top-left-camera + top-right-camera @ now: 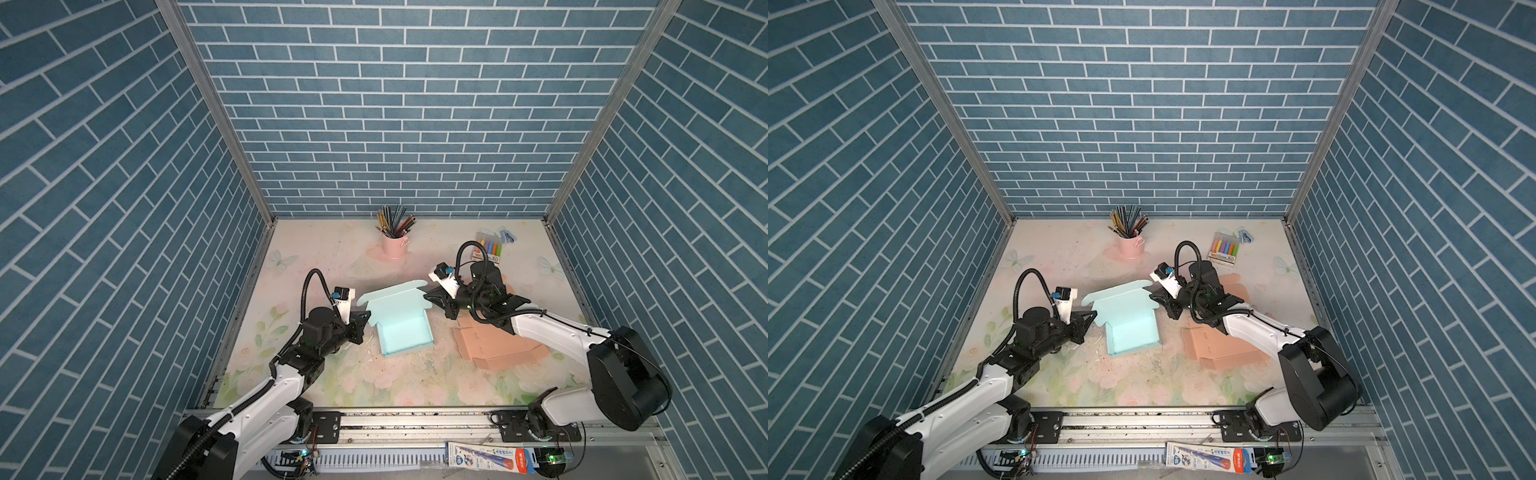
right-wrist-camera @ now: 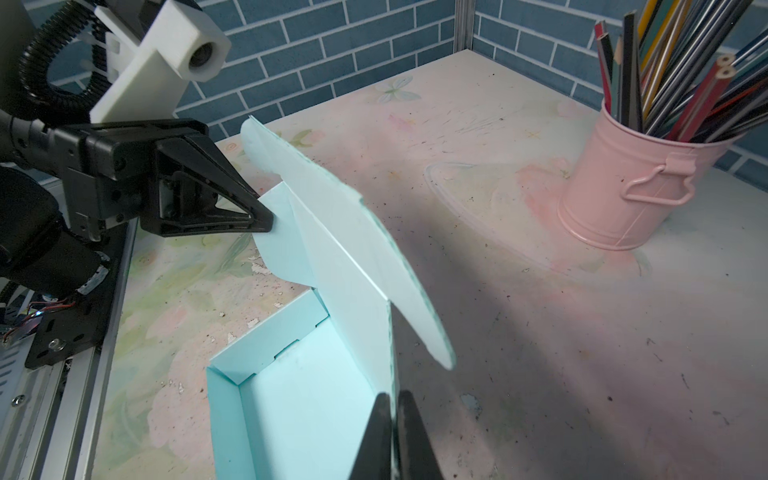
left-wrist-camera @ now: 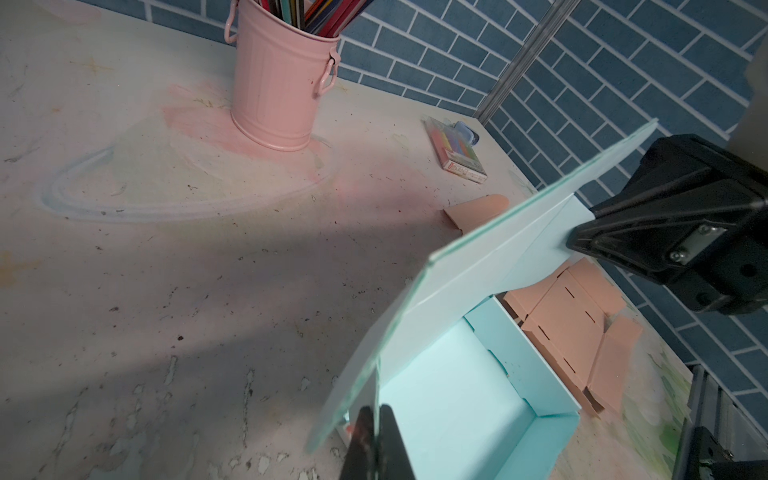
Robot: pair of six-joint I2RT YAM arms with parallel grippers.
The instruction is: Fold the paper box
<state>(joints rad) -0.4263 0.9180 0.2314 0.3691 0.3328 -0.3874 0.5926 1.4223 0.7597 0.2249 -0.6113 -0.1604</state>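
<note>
Blue-brick walls (image 1: 415,124) ring the flowered table (image 1: 332,257), where your left gripper (image 1: 368,316) and right gripper (image 1: 426,297) each pinch one side of the raised lid (image 1: 392,293) of the paper box (image 1: 405,336) mid-table; pull unevenly and you may tear or skew it.

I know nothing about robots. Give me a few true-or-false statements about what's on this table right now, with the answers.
1. The left gripper and right gripper each pinch one side of the blue box's lid. True.
2. The lid is shut. False: it stands up and the box is open.
3. The pink bucket holds pencils. True.
4. The pink cardboard is folded into a box. False: it lies flat, to the right of the blue box in both top views.
</note>
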